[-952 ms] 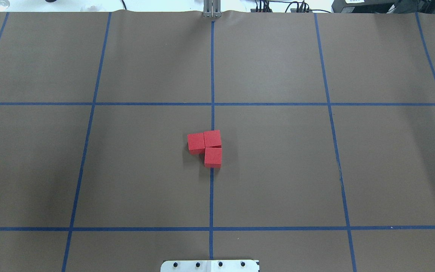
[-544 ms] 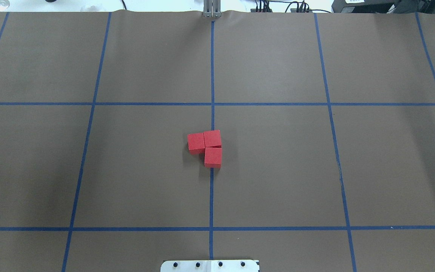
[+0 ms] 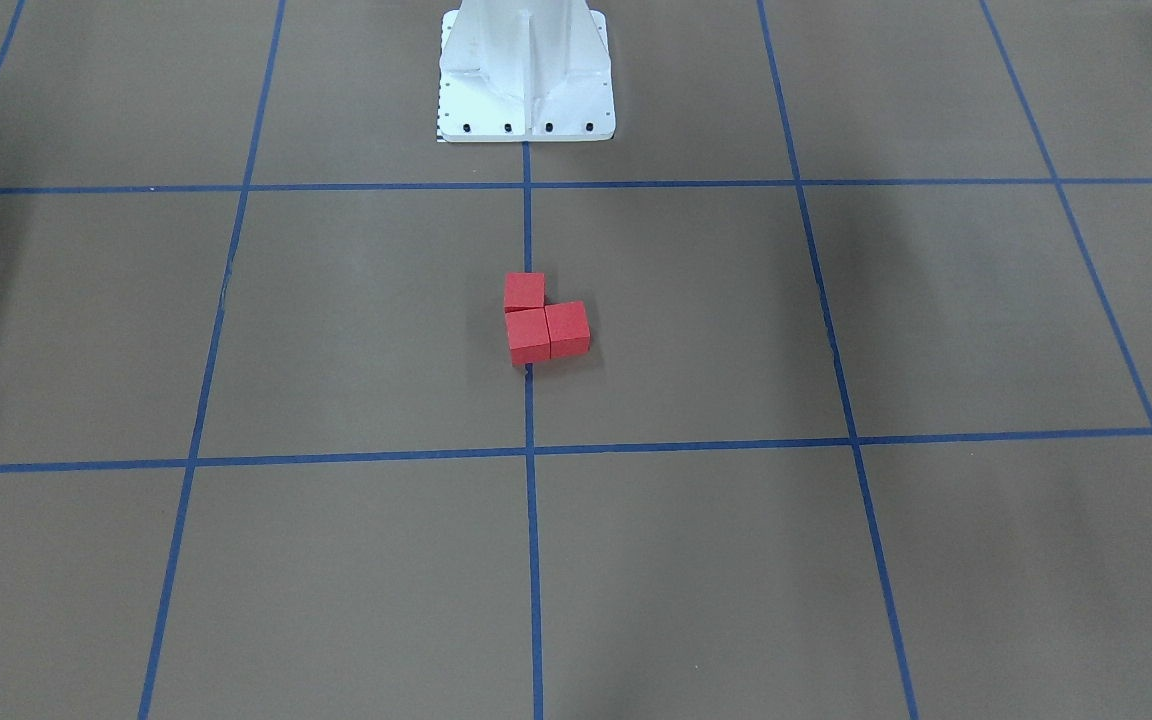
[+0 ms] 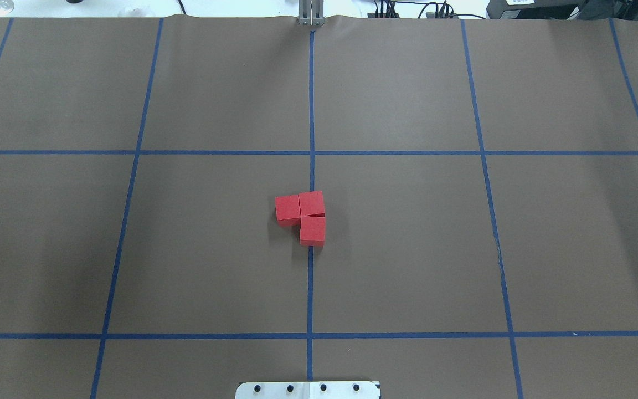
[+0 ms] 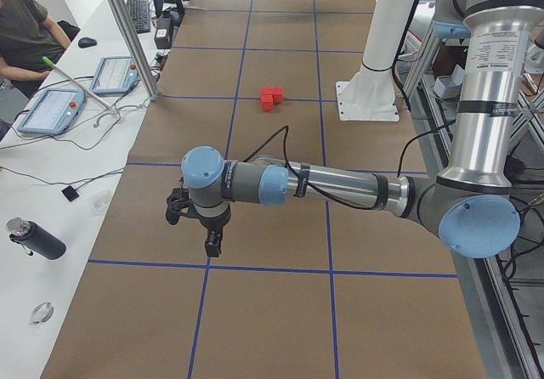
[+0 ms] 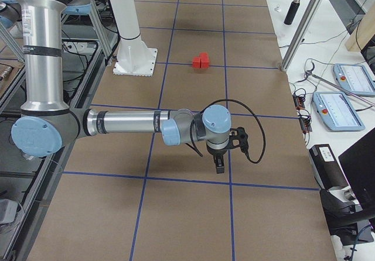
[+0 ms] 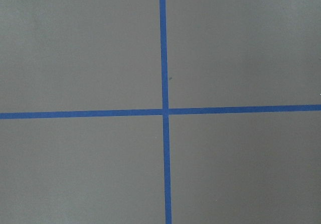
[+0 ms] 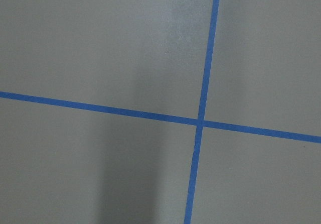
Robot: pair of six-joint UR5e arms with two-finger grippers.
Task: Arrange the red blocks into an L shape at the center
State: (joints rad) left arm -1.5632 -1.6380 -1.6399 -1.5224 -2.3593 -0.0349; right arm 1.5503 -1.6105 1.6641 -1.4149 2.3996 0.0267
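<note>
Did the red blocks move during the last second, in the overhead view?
No. The red blocks keep the same place on the middle blue line, in the same L shape.

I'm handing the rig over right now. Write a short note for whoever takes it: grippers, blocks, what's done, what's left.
Left gripper: over bare table, far from the blocks; open or shut cannot be told.
Right gripper: the same at the other end.
Red blocks: all three touching in an L at the center, two on the middle tape line, one beside them on the robot's left.
Done: L formed.
Left: apparently nothing.
</note>
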